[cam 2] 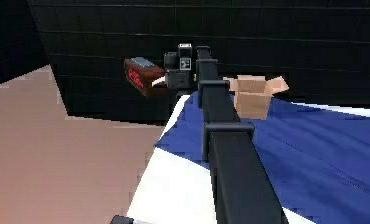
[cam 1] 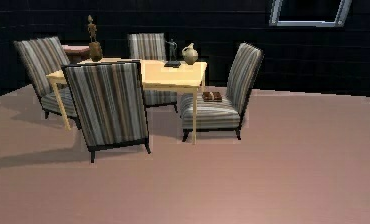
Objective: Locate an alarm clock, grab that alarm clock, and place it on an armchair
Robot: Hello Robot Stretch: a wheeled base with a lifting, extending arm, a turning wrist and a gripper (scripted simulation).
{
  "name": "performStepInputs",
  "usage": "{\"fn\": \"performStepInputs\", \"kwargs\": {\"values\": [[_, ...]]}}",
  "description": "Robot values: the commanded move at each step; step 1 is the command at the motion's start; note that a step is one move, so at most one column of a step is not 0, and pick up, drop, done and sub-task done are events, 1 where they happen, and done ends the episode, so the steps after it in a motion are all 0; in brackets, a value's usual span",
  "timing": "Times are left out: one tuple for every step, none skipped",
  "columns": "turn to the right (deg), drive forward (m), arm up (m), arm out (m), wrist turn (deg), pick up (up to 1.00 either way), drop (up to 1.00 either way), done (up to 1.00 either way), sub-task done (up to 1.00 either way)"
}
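Red boxy alarm clock (cam 2: 143, 73), tilted

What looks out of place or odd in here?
Two small oddities: an open cardboard box sits on the bed, and a small dark thing lies on an armchair seat by the table. The gripper holds a red boxy thing in mid-air.

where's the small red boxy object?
Arm side view, left of middle: the small red boxy object hangs at the gripper's far end, left of the open brown cardboard box.
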Motion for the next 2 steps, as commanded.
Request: {"fn": "performStepInputs", "kwargs": {"values": [[0.0, 0.0, 0.0, 0.0, -45.0, 0.0, 0.0, 0.0, 0.0], [0.0, 0.0, 0.0, 0.0, -45.0, 0.0, 0.0, 0.0, 0.0]]}}
